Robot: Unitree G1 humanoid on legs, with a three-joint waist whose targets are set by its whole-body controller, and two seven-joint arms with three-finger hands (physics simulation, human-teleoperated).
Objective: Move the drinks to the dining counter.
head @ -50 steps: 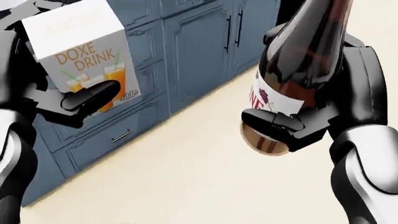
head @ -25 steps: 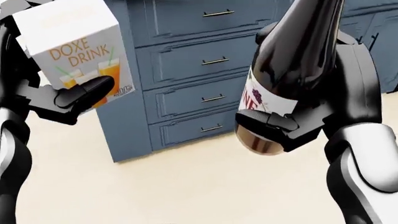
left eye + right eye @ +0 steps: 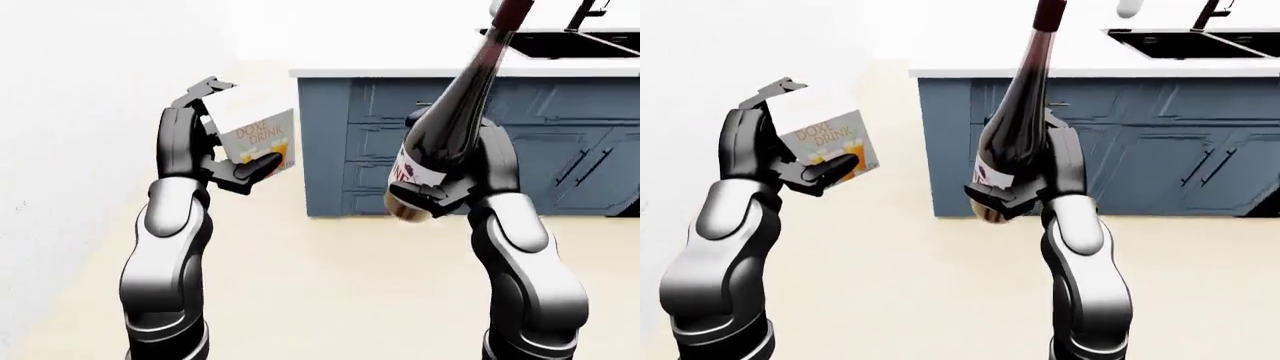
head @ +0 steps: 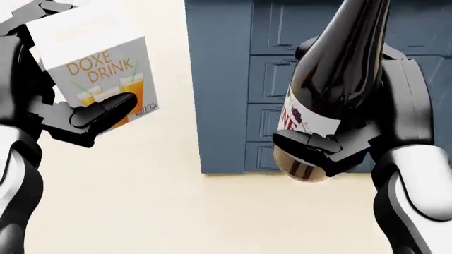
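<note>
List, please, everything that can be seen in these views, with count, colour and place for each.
White juice carton printed "DOXE DRINK": one, white with orange print, head view's upper left, held.
Dark glass wine bottle with a white label: one, dark brown-red, head view's right, tilted, neck toward the top.
Blue cabinet block with a pale countertop: one, blue, left-eye view's centre to right.
Black sink: one, black, set in the countertop, right-eye view's upper right.
Cream floor: cream, lower part of each view.
White wall: left-eye view's left.
Left hand: black, closed on the carton.
Right hand: black, closed on the bottle.
</note>
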